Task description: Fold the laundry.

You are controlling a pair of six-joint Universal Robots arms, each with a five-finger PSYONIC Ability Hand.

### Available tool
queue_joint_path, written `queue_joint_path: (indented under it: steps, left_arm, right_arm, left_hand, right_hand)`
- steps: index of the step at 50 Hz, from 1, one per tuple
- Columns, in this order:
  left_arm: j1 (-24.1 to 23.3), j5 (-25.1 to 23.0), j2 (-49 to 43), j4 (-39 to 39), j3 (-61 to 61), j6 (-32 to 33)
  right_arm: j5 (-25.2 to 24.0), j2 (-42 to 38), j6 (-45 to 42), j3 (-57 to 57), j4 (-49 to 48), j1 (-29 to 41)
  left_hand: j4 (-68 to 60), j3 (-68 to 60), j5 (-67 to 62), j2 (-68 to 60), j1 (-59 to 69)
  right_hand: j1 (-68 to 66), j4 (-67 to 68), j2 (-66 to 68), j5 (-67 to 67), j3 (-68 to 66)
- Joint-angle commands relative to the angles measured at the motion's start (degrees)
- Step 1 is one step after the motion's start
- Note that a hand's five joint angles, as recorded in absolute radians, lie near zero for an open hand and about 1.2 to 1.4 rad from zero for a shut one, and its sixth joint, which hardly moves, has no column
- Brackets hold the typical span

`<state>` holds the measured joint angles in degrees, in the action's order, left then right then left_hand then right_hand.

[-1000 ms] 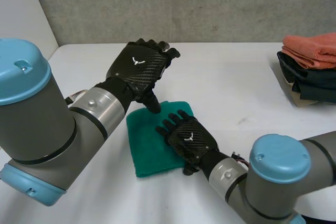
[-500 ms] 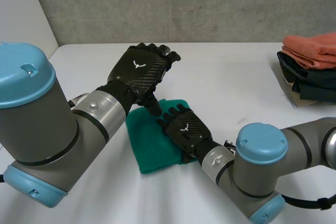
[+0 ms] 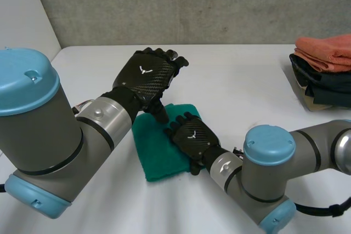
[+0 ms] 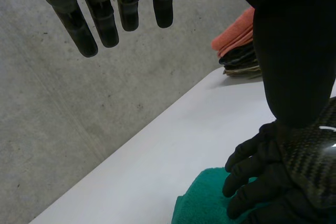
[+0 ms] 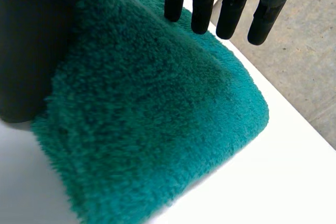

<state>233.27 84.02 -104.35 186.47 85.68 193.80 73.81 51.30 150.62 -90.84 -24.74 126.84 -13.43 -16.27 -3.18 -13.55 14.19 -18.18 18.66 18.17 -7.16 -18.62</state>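
Head camera looks down; close wrist cameras share the towel [image 5: 157, 108].

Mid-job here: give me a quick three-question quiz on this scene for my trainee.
1. True or false: the right hand rests on the towel.
2. What colour tops the stack at the table's right edge? A orange, B blue, C white.
3. Which hand is higher above the table?
Key: 1 true; 2 A; 3 the left hand.
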Motion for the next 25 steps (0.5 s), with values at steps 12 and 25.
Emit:
queue_joint_path:
  steps: [12, 25]
  left_arm:
    - [0.1, 0.1, 0.1, -0.1, 0.2, -0.1]
    - [0.1, -0.1, 1.0, 0.0, 0.0, -0.1]
  right_arm:
    - [-0.2, -5.9, 1.1, 10.2, 0.1, 0.2]
    - [-0.5, -4.6, 3.4, 16.0, -0.9, -0.2]
  left_hand:
    - [-0.3, 2.5, -0.6, -0.2, -0.4]
    - [-0.2, 2.7, -0.4, 0.0, -0.6]
  right_hand:
    - [-15.3, 14.8, 15.3, -16.3, -14.8]
    - [-61.8, 61.3, 61.8, -62.8, -61.4]
